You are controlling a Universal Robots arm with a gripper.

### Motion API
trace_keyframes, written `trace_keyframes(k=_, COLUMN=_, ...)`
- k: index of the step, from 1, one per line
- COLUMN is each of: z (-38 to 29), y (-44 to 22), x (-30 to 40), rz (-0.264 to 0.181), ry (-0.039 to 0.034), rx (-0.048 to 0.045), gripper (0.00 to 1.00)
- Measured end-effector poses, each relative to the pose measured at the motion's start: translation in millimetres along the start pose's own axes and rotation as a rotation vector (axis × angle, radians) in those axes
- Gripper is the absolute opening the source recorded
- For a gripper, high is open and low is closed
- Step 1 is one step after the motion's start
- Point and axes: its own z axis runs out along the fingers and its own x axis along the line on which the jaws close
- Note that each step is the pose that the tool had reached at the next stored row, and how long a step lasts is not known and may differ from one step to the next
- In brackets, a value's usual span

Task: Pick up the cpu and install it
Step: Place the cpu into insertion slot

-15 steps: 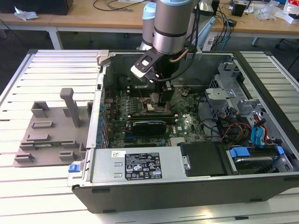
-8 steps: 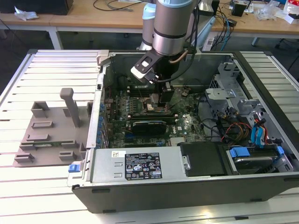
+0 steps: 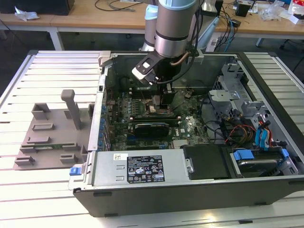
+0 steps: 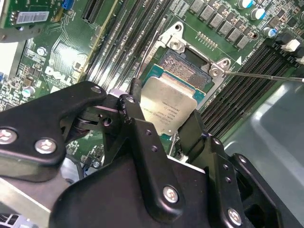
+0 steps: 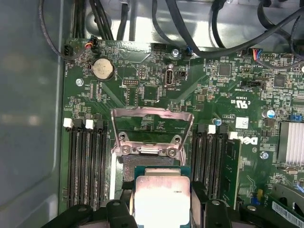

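fingers (image 4: 194, 127) clamped on the cpu (image 4: 173, 102) edges | gripper (image 4: 166, 111) holds it partly over the open socket (image 5: 151, 163), frame (image 5: 152, 124) flipped up | board (image 5: 156, 90) mid-case (image 3: 142, 166) | I'd keep the chip level, square to the socket, and set it straight down without sliding

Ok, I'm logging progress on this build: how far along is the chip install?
Done: the chip is picked up, and the metal frame of the socket stands open. In hand: the gripper is clamped on the chip's sides, holding it just over the socket. Left: the chip doesn't look seated flat yet, and the metal frame is not closed.
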Motion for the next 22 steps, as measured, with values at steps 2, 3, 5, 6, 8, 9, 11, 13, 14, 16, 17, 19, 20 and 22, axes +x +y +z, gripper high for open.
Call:
trace_keyframes(k=2, z=1.9, y=0.0, x=0.0, rz=0.000, ry=0.0000, rx=0.0000, gripper=0.55)
trace_keyframes(k=3, z=3.0, y=0.1, x=0.0, rz=0.000, ry=-0.0001, rx=0.0000, gripper=0.55)
trace_keyframes(k=5, z=4.1, y=0.1, x=0.0, rz=0.000, ry=-0.0001, rx=0.0000, gripper=0.55)
trace_keyframes(k=6, z=4.7, y=0.1, x=0.1, rz=0.000, ry=-0.0001, rx=0.0000, gripper=0.55)
trace_keyframes(k=8, z=6.7, y=0.2, x=0.1, rz=0.000, ry=0.0000, rx=0.0000, gripper=0.55)
trace_keyframes(k=9, z=7.4, y=0.2, x=0.1, rz=0.000, ry=-0.0001, rx=0.0000, gripper=0.55)
trace_keyframes(k=11, z=8.7, y=0.2, x=0.1, rz=0.000, ry=-0.0001, rx=0.0000, gripper=0.55)
trace_keyframes(k=13, z=9.6, y=0.2, x=0.2, rz=0.000, ry=0.0000, rx=0.0000, gripper=0.55)
trace_keyframes(k=14, z=10.2, y=0.3, x=0.2, rz=0.000, ry=0.0000, rx=0.0000, gripper=0.55)
trace_keyframes(k=16, z=11.6, y=0.3, x=0.2, rz=0.000, ry=0.0000, rx=0.0001, gripper=0.55)
trace_keyframes(k=17, z=12.6, y=0.3, x=0.2, rz=0.000, ry=-0.0001, rx=0.0000, gripper=0.55)
trace_keyframes(k=19, z=14.2, y=0.3, x=0.2, rz=0.000, ry=-0.0001, rx=0.0000, gripper=0.55)
trace_keyframes(k=20, z=14.8, y=0.4, x=0.3, rz=0.000, ry=0.0000, rx=0.0000, gripper=0.55)
trace_keyframes(k=22, z=15.9, y=0.4, x=0.3, rz=0.000, ry=0.0000, rx=0.0000, gripper=0.55)
